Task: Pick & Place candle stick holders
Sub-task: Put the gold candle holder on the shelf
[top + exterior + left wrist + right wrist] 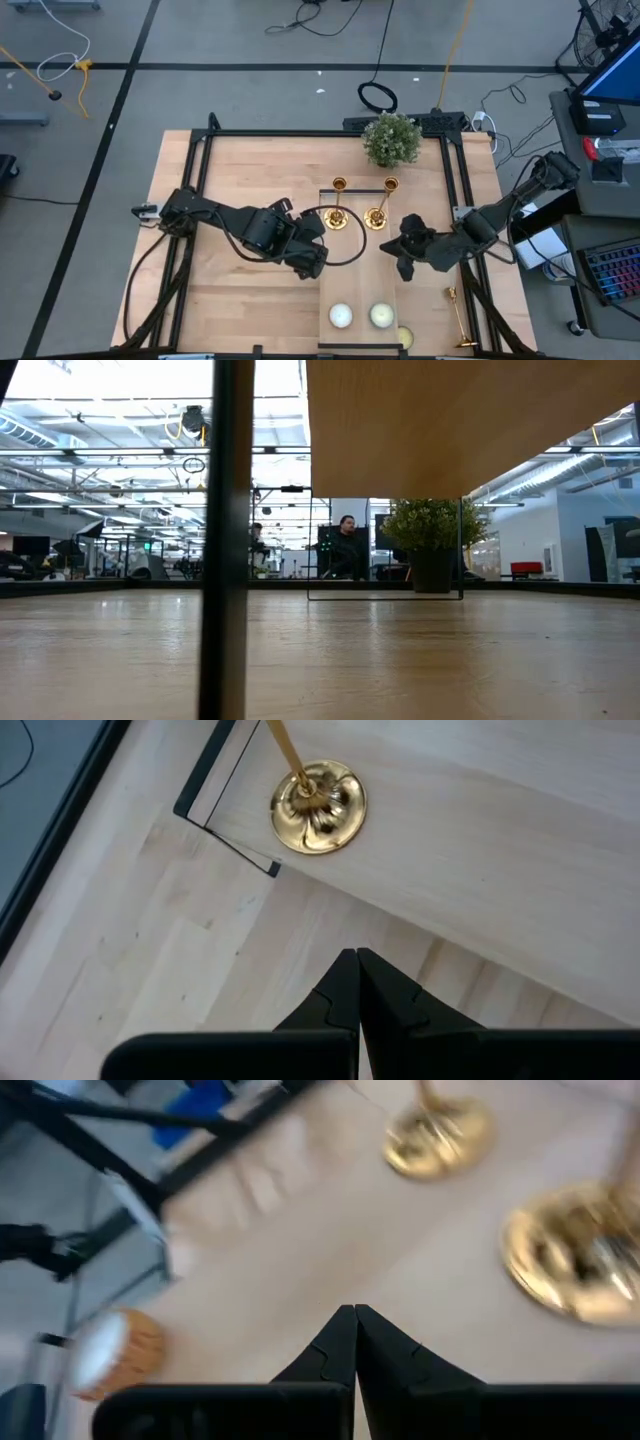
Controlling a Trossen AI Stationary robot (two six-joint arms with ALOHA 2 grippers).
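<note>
a pale wooden tray (357, 270) with a dark frame lies down the middle of the tabletop (230, 180), and it carries most of what is here. at its far end two gold candle stick holders stand upright side by side, the left one (337, 218) and the right one (377, 216) each on a round flared base, close together but apart. at the tray's near end sit two round pale candles (341, 316), and another pale round piece (404, 336) shows just past the tray's near right corner. the third candle stick holder (459, 318) lies on its side on the bare tabletop, off to the right of the tray near the front edge. a small potted plant (391, 139) stands beyond the tray's far end. the left end effector (312, 262) hangs over the tray's left edge with its fingers pressed together, gripping nothing. the right end effector (405, 262) sits just off the tray's right edge, its fingers likewise pressed together and empty. far across the room a person (345, 546) is seated.
</note>
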